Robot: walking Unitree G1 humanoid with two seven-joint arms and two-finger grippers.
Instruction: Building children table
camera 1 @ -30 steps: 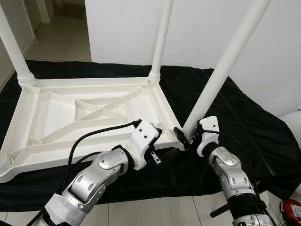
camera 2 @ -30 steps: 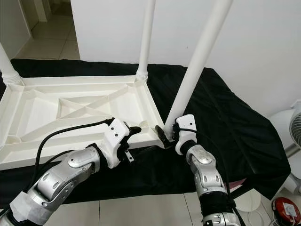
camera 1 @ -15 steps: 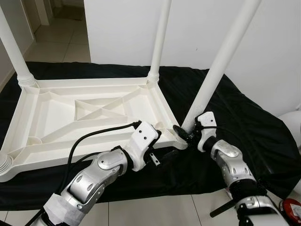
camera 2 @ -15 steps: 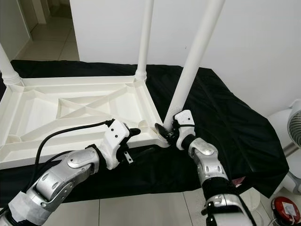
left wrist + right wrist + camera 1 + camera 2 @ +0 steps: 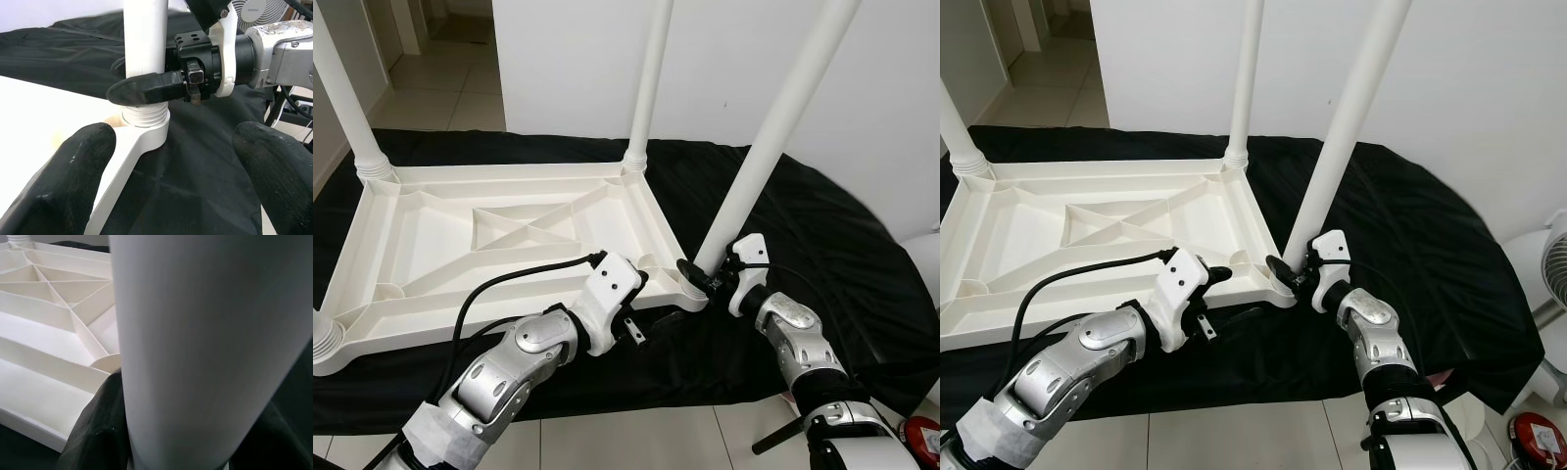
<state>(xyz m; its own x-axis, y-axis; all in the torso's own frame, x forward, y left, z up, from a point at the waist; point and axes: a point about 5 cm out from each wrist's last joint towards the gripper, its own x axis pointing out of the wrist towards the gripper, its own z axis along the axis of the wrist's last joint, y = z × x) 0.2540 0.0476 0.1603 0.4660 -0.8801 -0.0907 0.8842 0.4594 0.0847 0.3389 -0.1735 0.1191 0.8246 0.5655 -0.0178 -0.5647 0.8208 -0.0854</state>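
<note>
A white children's table top [image 5: 431, 250] lies upside down on a black cloth [image 5: 822, 235]. Two white legs [image 5: 644, 88] stand at its far corners, and a third leg base [image 5: 323, 343] shows at the near left. My right gripper [image 5: 703, 277] is shut on the fourth leg [image 5: 773, 137], low down, just above its threaded end [image 5: 145, 116]. That end sits in the near right corner socket, and the leg leans to the right. One black finger [image 5: 146, 90] crosses the front of the leg [image 5: 205, 342]. My left gripper [image 5: 171, 186] is open, close to this corner beside the table's near edge.
A white wall rises right behind the cloth. A fan [image 5: 1557, 255] stands at the far right and a red object [image 5: 925, 431] lies on the tiles at the near right. Tiled floor runs along the near edge and through a doorway at the far left.
My right gripper has kept the leg's lower end at the corner socket, and the leg stands a little more upright. The left arm has stayed in place.
</note>
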